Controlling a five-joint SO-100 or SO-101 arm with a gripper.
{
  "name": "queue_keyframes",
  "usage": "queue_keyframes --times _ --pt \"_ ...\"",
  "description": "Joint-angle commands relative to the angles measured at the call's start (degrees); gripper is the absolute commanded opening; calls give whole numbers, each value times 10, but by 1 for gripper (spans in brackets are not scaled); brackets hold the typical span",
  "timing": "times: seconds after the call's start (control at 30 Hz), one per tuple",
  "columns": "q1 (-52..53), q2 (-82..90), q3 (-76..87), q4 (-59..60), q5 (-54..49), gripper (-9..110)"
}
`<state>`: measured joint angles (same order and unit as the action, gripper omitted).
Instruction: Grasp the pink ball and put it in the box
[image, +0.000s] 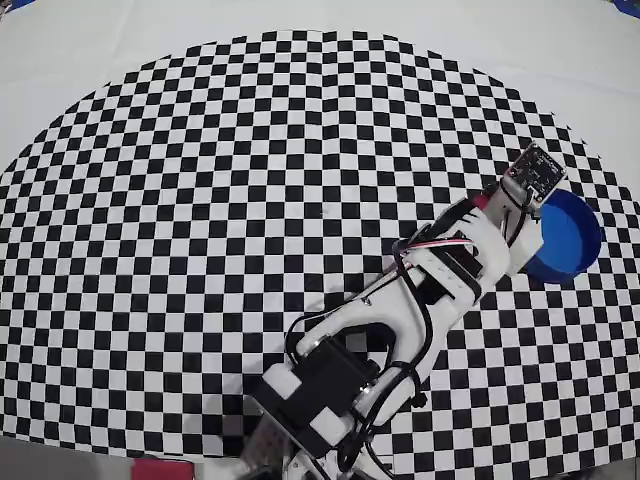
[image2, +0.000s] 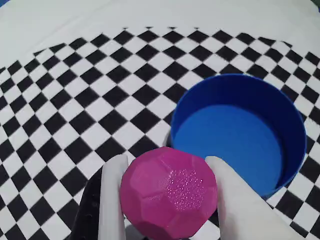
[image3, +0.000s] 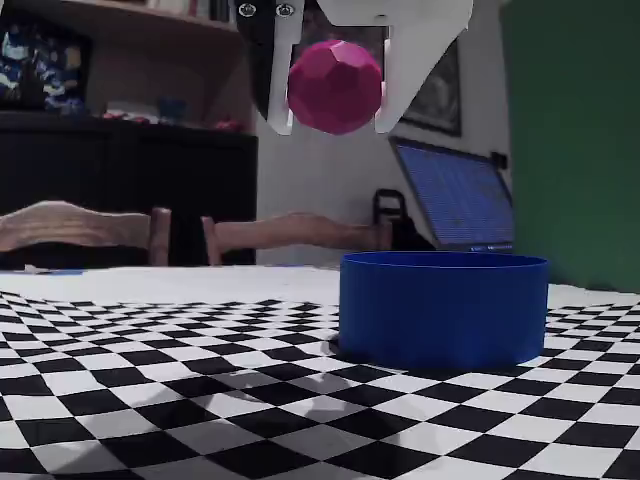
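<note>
Now the white pincer (image3: 335, 125) clenches the faceted pink plastic ball (image3: 334, 86) high over the checkered desk (image3: 150, 400), just short of the round blue box (image3: 443, 308). Advise centring above the opening before releasing.

My arm (image: 400, 320) stretches from its base at the near edge of the overhead view out toward the right, wrist raised well off the table. In the fixed view I see my gripper (image3: 335, 110) hanging high, fingers pointing down. The jaws are clamped on the pink ball (image2: 169, 192), one white finger (image2: 112, 195) pressed to its left side and the other to its right in the wrist view.
</note>
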<state>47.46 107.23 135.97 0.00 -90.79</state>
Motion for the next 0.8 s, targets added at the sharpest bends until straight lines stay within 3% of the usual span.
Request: queue_keyframes --times 0.0,0.77 --pt "10 31 -3 -10 -4 0" --pt "78 69 34 -12 -4 0"
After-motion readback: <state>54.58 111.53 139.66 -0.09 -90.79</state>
